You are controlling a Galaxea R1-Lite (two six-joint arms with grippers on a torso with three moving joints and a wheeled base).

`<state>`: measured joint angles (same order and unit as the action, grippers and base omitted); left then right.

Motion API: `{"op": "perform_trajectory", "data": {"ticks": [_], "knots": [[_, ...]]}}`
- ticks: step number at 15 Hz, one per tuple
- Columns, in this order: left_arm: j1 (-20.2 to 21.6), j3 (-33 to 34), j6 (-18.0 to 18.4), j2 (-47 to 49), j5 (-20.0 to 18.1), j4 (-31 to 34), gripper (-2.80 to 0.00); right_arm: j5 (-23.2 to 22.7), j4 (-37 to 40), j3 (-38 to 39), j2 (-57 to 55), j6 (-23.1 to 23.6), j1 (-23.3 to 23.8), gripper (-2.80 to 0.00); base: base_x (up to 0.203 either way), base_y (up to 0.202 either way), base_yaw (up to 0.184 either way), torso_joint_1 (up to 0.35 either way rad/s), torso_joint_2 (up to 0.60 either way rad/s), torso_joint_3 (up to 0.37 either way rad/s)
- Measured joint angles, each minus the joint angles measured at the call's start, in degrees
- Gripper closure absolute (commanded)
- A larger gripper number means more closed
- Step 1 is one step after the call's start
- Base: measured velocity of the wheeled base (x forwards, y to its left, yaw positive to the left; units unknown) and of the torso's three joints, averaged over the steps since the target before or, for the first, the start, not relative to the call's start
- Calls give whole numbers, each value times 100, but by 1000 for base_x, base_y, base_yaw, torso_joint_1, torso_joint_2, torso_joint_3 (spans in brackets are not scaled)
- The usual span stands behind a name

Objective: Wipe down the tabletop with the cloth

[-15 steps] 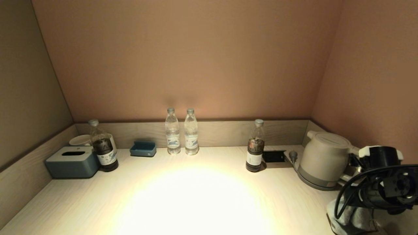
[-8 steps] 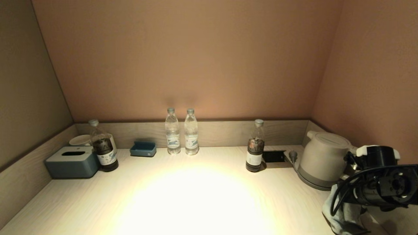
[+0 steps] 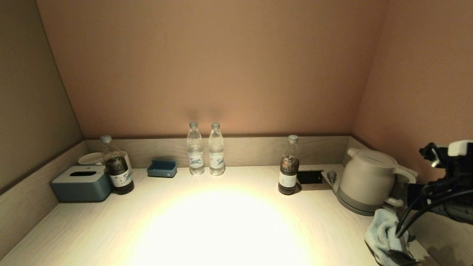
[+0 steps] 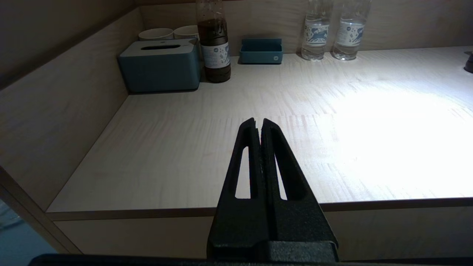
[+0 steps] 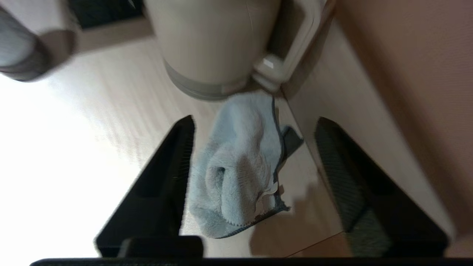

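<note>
A light blue fluffy cloth [image 3: 384, 238] lies crumpled on the wooden tabletop [image 3: 221, 221] at the front right corner, just in front of the kettle; it also shows in the right wrist view [image 5: 236, 166]. My right gripper [image 5: 255, 122] is open above the cloth, its fingers on either side of it and apart from it. The right arm [image 3: 443, 184] stands raised at the right edge of the head view, its fingers hidden there. My left gripper [image 4: 258, 123] is shut and empty, held before the table's front left edge.
A cream kettle [image 3: 366, 179] on its base stands at the right by the side wall. A dark bottle [image 3: 289, 170] and a socket recess [image 3: 310, 177] are left of it. Two water bottles [image 3: 205, 149], a blue tray [image 3: 162, 168], another dark bottle [image 3: 116, 166] and a tissue box [image 3: 82, 183] line the back.
My right arm has risen up and moved right, off the cloth. The cloth now lies uncovered on the table in front of the kettle.
</note>
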<state>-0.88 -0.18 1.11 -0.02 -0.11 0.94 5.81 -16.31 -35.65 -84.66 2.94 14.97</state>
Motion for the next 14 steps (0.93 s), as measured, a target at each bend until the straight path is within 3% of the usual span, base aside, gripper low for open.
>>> {"op": "perform_trajectory", "data": {"ticks": [8, 14], "knots": [[0, 0, -7, -1, 0, 2, 0, -1230, 40, 532, 2366, 176, -89, 0, 0, 0, 0, 0, 0, 0], [0, 0, 1, 0, -5, 2, 0, -1520, 253, 751, 3740, 72, -91, 0, 0, 0, 0, 0, 0, 0]]}}
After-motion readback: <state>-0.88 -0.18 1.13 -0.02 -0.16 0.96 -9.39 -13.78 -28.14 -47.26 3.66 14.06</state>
